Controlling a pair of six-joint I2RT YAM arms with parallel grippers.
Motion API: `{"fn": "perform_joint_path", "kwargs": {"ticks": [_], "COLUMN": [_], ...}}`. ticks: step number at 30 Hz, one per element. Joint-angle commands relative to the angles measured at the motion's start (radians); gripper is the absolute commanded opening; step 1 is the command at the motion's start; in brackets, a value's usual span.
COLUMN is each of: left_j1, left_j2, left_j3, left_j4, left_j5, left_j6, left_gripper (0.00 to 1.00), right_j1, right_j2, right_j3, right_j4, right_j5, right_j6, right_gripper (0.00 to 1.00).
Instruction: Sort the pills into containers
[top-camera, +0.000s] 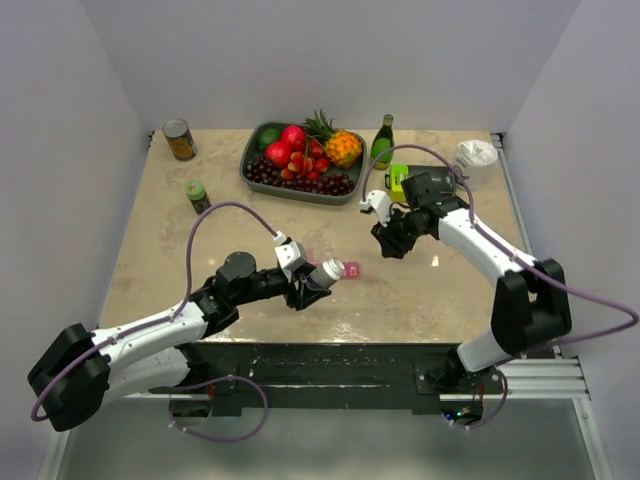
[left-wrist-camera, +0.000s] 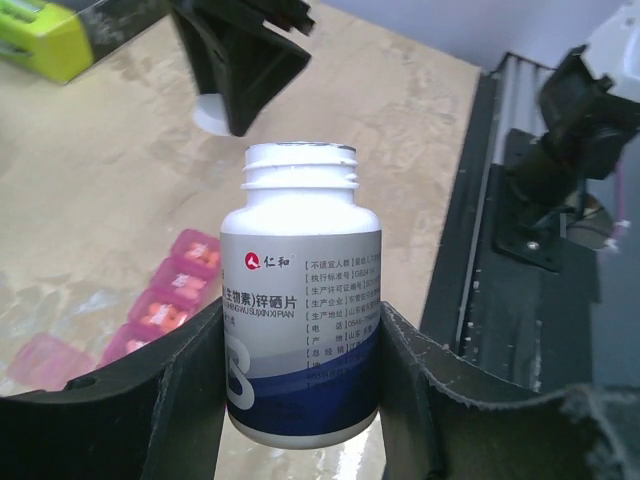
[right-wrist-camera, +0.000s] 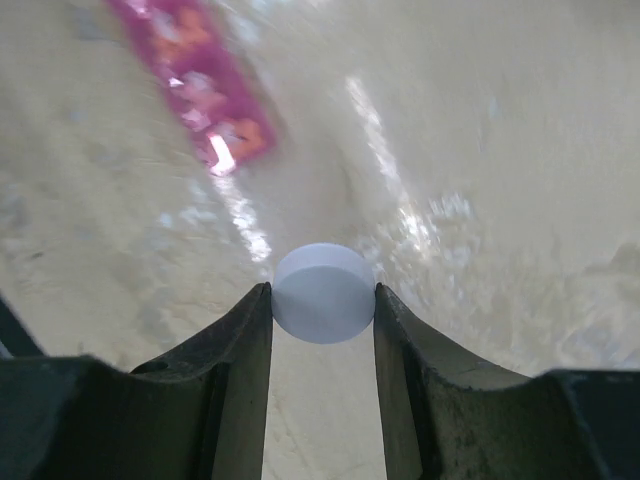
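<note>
My left gripper (top-camera: 310, 283) is shut on an uncapped white pill bottle (top-camera: 327, 271), which lies tilted with its mouth toward the right. In the left wrist view the bottle (left-wrist-camera: 300, 290) stands between the dark fingers (left-wrist-camera: 185, 400). The containers, a pink translucent strip (left-wrist-camera: 165, 295), lie on the table just beside the bottle, with orange pills (left-wrist-camera: 160, 313) in some compartments. My right gripper (top-camera: 392, 243) hovers to the right, shut on the bottle's white cap (right-wrist-camera: 323, 300). The pink strip (right-wrist-camera: 205, 75) shows blurred beyond it.
A tray (top-camera: 246, 172) of fruit sits at the back centre, with a green bottle (top-camera: 382, 140) and a yellow-green box (top-camera: 399, 178) to its right. A can (top-camera: 180, 140) and a green-capped jar (top-camera: 196, 193) stand back left. A white cup (top-camera: 476, 155) is back right.
</note>
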Motion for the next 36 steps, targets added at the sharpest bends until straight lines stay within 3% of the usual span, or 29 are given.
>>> {"fn": "perform_joint_path", "kwargs": {"ticks": [1, 8, 16, 24, 28, 32, 36], "left_j1": [0.005, 0.002, 0.012, 0.032, 0.048, 0.135, 0.250], "left_j2": [-0.008, -0.106, -0.145, -0.201, -0.218, -0.299, -0.289], "left_j3": [0.119, 0.148, 0.201, 0.129, 0.124, 0.072, 0.063], "left_j4": [-0.263, -0.340, -0.604, -0.521, -0.509, -0.316, 0.085], "left_j5": [-0.157, -0.147, -0.177, -0.108, -0.082, 0.066, 0.088], "left_j6": [0.092, 0.231, 0.451, 0.498, 0.494, 0.323, 0.074], "left_gripper": [0.00, 0.00, 0.00, 0.00, 0.00, 0.00, 0.00], "right_j1": [-0.095, -0.106, -0.109, -0.109, -0.107, -0.107, -0.106], "right_j2": [0.092, 0.200, 0.160, -0.010, -0.116, -0.137, -0.131], "right_j3": [-0.090, -0.124, -0.109, -0.049, -0.083, -0.109, -0.123], "right_j4": [0.163, 0.187, 0.139, 0.032, 0.044, 0.075, 0.084], "right_j5": [0.171, 0.200, 0.141, -0.067, -0.356, -0.460, -0.426], "right_j6": [0.193, 0.209, 0.173, -0.001, -0.089, -0.089, -0.071], "right_gripper": [0.26, 0.45, 0.84, 0.94, 0.98, 0.99, 0.99]}}
